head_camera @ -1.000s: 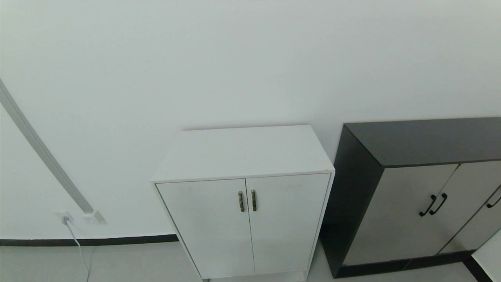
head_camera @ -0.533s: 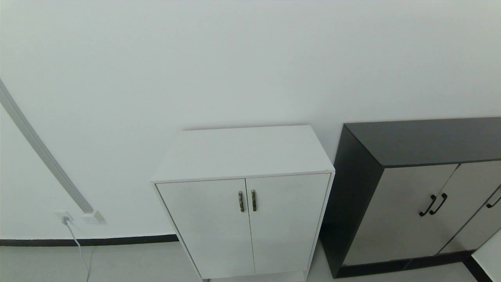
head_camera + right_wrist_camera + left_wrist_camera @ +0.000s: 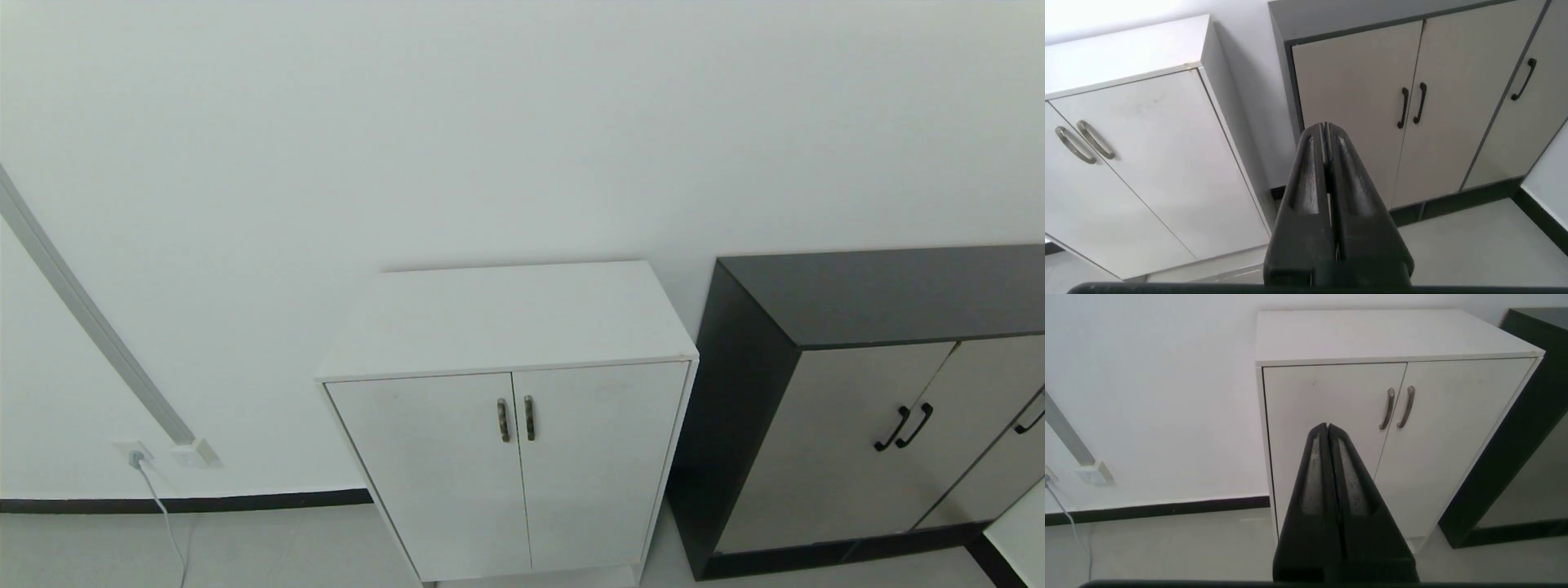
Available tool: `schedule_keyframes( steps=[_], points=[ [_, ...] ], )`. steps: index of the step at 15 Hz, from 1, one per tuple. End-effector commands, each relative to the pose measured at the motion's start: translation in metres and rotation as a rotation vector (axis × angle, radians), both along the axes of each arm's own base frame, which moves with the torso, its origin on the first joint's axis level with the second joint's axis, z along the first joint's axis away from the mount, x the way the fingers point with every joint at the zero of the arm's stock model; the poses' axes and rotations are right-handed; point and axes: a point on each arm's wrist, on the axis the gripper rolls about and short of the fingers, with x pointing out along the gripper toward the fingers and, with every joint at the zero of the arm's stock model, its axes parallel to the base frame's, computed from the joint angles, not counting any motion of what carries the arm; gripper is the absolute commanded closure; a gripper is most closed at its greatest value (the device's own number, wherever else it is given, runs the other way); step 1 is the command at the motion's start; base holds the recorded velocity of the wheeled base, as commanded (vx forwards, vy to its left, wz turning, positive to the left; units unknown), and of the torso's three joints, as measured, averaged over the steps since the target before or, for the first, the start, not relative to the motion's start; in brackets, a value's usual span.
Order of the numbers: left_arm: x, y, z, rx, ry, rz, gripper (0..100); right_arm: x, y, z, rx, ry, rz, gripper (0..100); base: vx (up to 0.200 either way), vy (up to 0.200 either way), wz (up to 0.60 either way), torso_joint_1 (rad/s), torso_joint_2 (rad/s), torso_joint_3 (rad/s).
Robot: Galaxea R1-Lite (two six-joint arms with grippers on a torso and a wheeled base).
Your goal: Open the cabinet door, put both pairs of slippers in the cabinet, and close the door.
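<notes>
A white two-door cabinet [image 3: 506, 408] stands against the wall, both doors closed, with two metal handles [image 3: 516, 419] side by side at the centre seam. My left gripper [image 3: 1328, 429] is shut with nothing in it, held back from the cabinet's left door [image 3: 1331, 441]; the handles [image 3: 1397, 407] lie off to one side of its tip. My right gripper [image 3: 1324, 129] is also shut and empty, hanging in front of the gap between the white cabinet [image 3: 1151, 155] and the dark one.
A black-framed cabinet [image 3: 857, 392] with grey doors and black handles [image 3: 904, 427] stands immediately right of the white one. A wall socket with a cable [image 3: 137, 459] and a slanted grey conduit [image 3: 90, 318] sit at the left. Bare floor [image 3: 1159, 551] lies before the cabinets.
</notes>
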Motion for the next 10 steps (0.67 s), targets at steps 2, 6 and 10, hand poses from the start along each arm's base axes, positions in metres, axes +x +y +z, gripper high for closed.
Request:
schedule_keyframes(
  steps=[2,6,10],
  points=[
    [0.0001,-0.0001,0.0001,0.003,0.001,0.001,100,0.0001,0.0000,0.0000,-0.005,0.003,0.002,100,0.000,0.000,0.00,0.000,0.00,0.000],
    [0.0001,0.0000,0.0001,0.003,0.001,0.001,100,0.0001,0.0001,-0.0002,-0.008,0.005,0.003,100,0.000,0.000,0.00,0.000,0.00,0.000],
    [0.0001,0.0000,0.0001,0.003,0.001,-0.001,100,0.0001,0.0001,-0.0002,-0.008,0.005,0.003,100,0.000,0.000,0.00,0.000,0.00,0.000]
  ],
)
